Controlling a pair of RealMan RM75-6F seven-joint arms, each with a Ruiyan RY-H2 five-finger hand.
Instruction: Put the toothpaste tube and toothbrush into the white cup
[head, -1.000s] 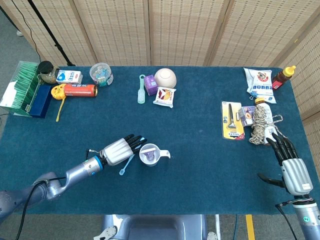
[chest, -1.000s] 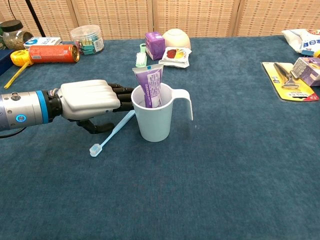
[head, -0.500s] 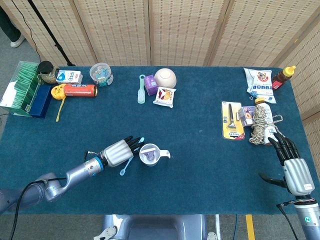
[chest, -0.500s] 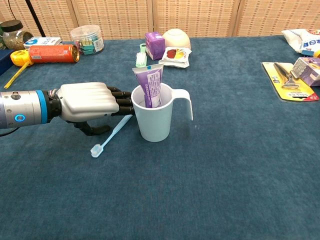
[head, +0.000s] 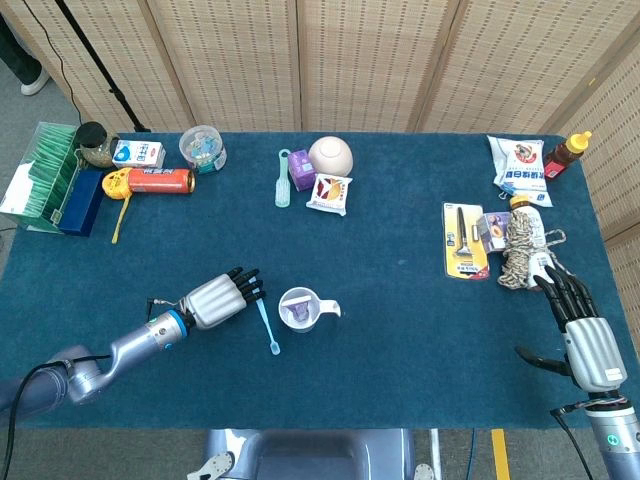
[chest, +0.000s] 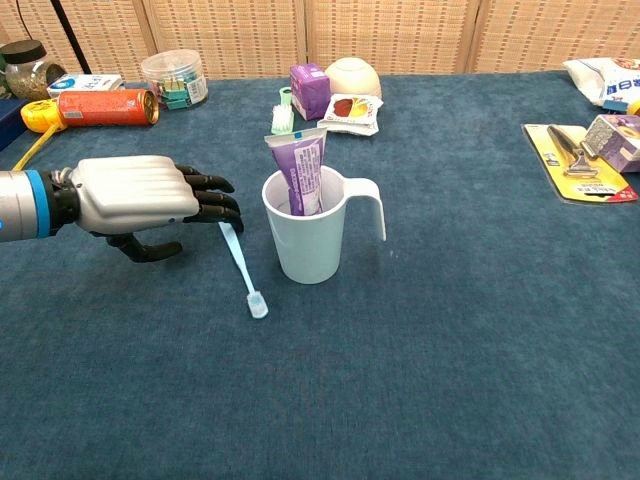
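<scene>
Blue cloth: covers the table (chest: 450, 380) from edge to edge.
Left hand: the left hand (chest: 140, 200) hovers low over the cloth, palm down, fingers stretched flat and slightly apart toward the cup, holding nothing; in the head view it is at (head: 215, 300).
Toothbrush: the light blue toothbrush (chest: 241, 266) lies flat on the cloth between the left hand and the cup, handle end just under the fingertips, bristle end pointing toward the near edge.
White cup: the white cup (chest: 310, 235) stands upright, handle to the right.
Toothpaste tube: the purple toothpaste tube (chest: 298, 170) stands inside the cup, its flat end sticking up above the rim.
Right hand: the right hand (head: 585, 340) sits well apart at the table's right edge, fingers extended and spread, empty, near a bundle of rope (head: 522, 250).
</scene>
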